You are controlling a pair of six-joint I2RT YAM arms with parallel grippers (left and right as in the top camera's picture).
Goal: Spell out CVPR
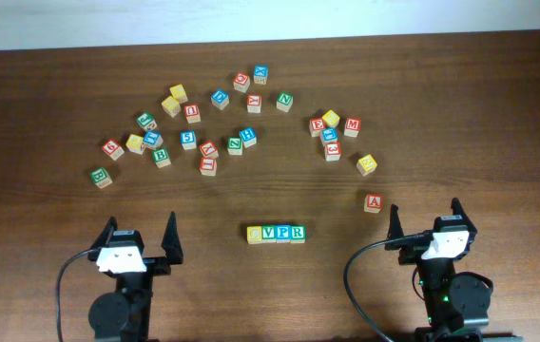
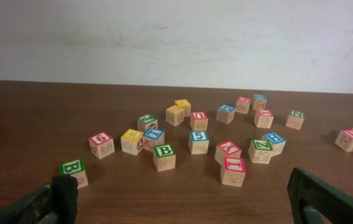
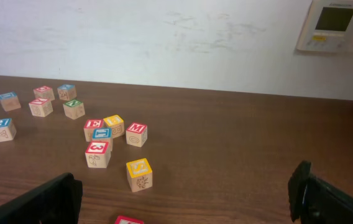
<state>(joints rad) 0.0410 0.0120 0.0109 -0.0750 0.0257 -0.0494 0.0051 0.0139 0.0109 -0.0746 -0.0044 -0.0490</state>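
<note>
A row of four letter blocks (image 1: 276, 233) lies at the front middle of the table in the overhead view, reading C, V, P, R from left to right. My left gripper (image 1: 140, 234) is open and empty at the front left, well left of the row. My right gripper (image 1: 425, 218) is open and empty at the front right, with a red A block (image 1: 373, 202) just ahead of it on its left. The row does not show in either wrist view.
Many loose letter blocks lie scattered across the far half of the table, a big group at the left (image 1: 187, 138) and a smaller one at the right (image 1: 333, 133). The red A block and a green B block (image 2: 74, 171) are nearest the grippers.
</note>
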